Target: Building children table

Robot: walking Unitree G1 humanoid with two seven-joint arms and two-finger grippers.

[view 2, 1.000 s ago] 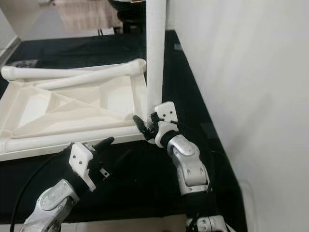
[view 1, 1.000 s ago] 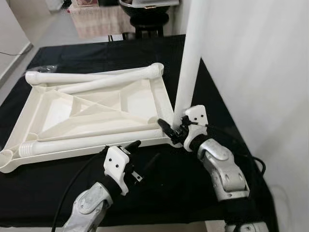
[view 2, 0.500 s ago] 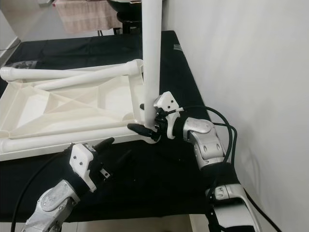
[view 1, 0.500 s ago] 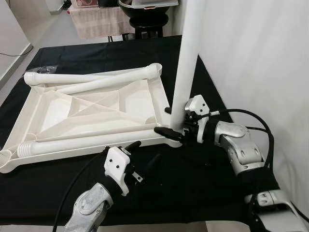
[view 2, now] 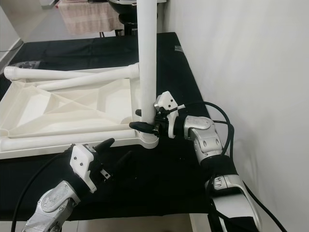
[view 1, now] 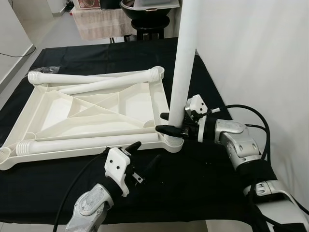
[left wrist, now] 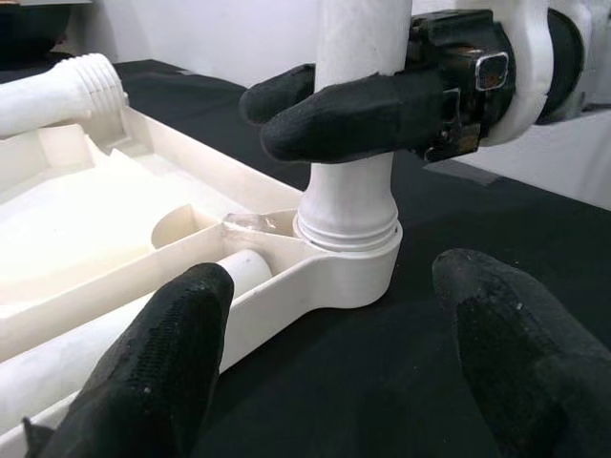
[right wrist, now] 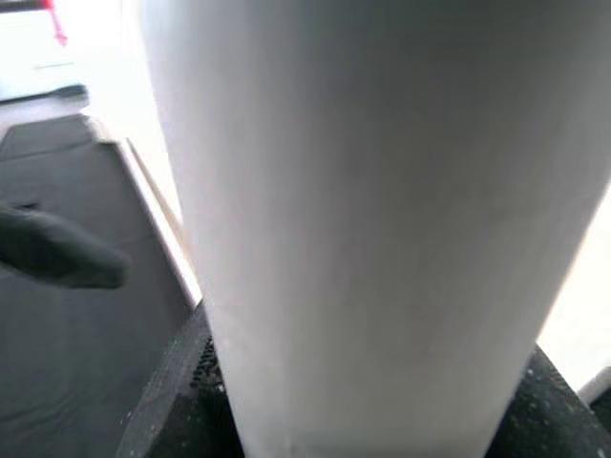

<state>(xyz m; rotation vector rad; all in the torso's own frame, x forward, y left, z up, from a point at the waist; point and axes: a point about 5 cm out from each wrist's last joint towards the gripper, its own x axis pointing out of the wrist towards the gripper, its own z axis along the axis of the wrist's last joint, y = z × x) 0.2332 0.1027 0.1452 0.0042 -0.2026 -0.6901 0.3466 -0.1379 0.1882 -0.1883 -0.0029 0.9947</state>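
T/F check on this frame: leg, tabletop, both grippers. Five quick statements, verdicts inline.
1. The right gripper is shut on the upright leg. True.
2. The left gripper holds a leg. False: it is open, over the black cloth, holding nothing.
3. The upright leg stands in a corner socket of the tabletop. True.
4. The tabletop lies with its smooth side up. False: its ribbed underside faces up.
5. All other legs are already upright. False: loose legs lie flat on the tabletop.
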